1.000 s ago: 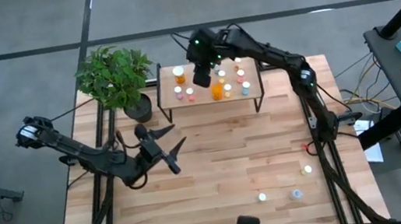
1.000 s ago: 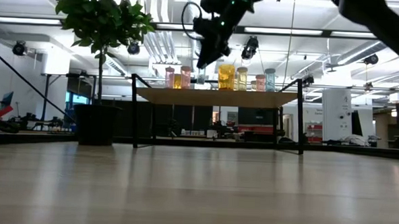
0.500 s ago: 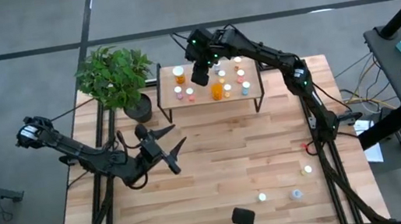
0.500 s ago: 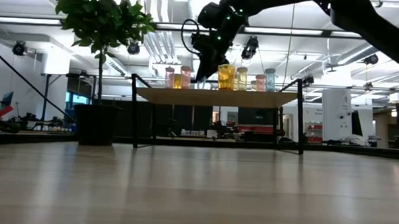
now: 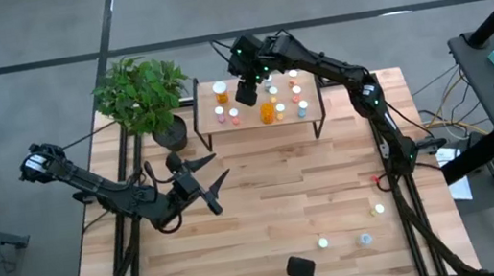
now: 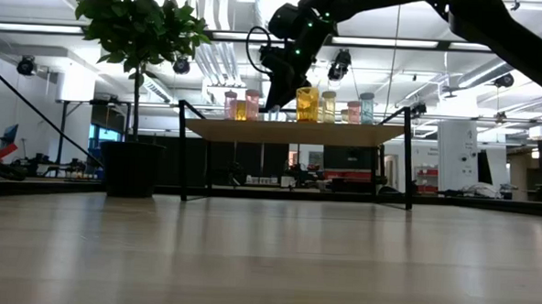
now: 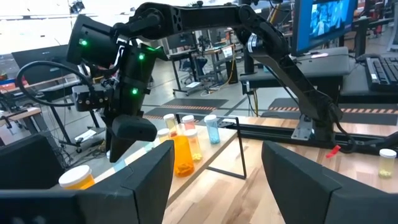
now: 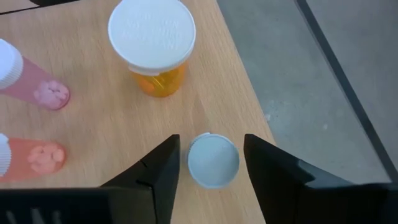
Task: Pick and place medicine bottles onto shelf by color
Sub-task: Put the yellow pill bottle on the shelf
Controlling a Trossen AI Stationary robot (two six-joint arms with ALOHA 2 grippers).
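— Why is the right end effector (image 8: 208, 163) hanging over the shelf (image 5: 307, 115)?
— It is setting down a pale-capped bottle (image 8: 213, 160) near the shelf's edge, beside the large orange bottle (image 8: 153, 42). The jaws stand apart on either side of the cap, not pressing it, so I judge this a release; the bottle's colour is hidden from above.
— And the pink bottles (image 8: 28, 78)?
— They stand further in on the shelf, grouped — sorting by colour, it seems.
— The left end effector (image 5: 203, 181)?
— Open, holding nothing, waiting over the counter (image 5: 267, 212) near its left edge.
— What remains?
— A few loose bottles (image 5: 323, 241) near the counter's front right corner — still unsorted.
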